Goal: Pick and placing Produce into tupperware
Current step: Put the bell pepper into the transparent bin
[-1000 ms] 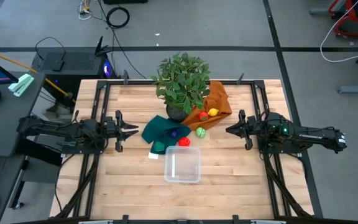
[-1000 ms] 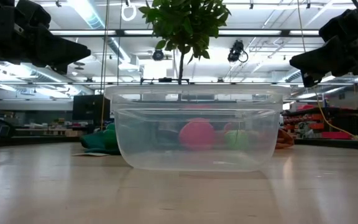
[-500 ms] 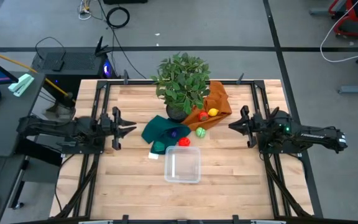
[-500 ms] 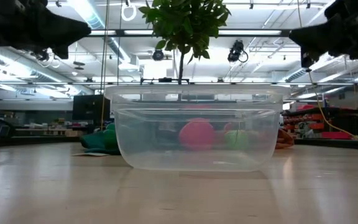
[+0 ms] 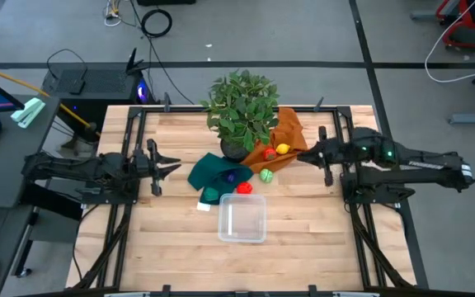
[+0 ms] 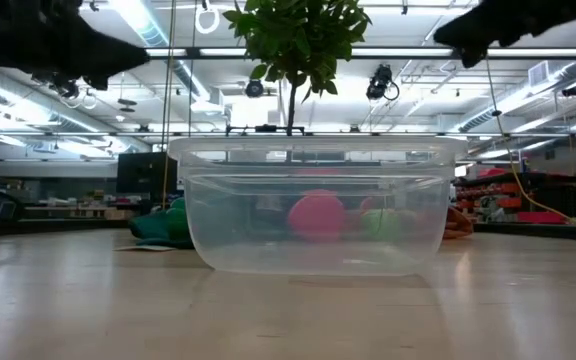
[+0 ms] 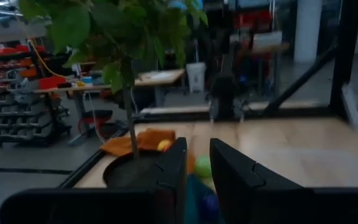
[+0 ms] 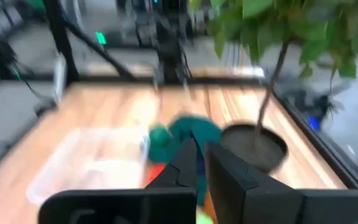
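Tupperware point(image 5: 242, 221) sits empty near the front of the counter point(image 5: 303, 231); none of the produce is in it yet. The red piece point(image 5: 244, 188) lies just behind it, the green one point(image 5: 265, 174) beside that, the yellow one point(image 5: 283, 148) on the orange cloth point(image 5: 287, 132). Everything remains to do. The right gripper point(image 5: 302, 157) reaches toward the orange cloth, jaws pressed together. The left gripper point(image 5: 171, 163) hovers beside the green cloth point(image 5: 213, 172), jaws slightly apart, pinching nothing.

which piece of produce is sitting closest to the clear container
The red piece of produce lies just beyond the clear plastic container's far rim. The green piece sits farther back, and the yellow piece lies on the orange cloth.
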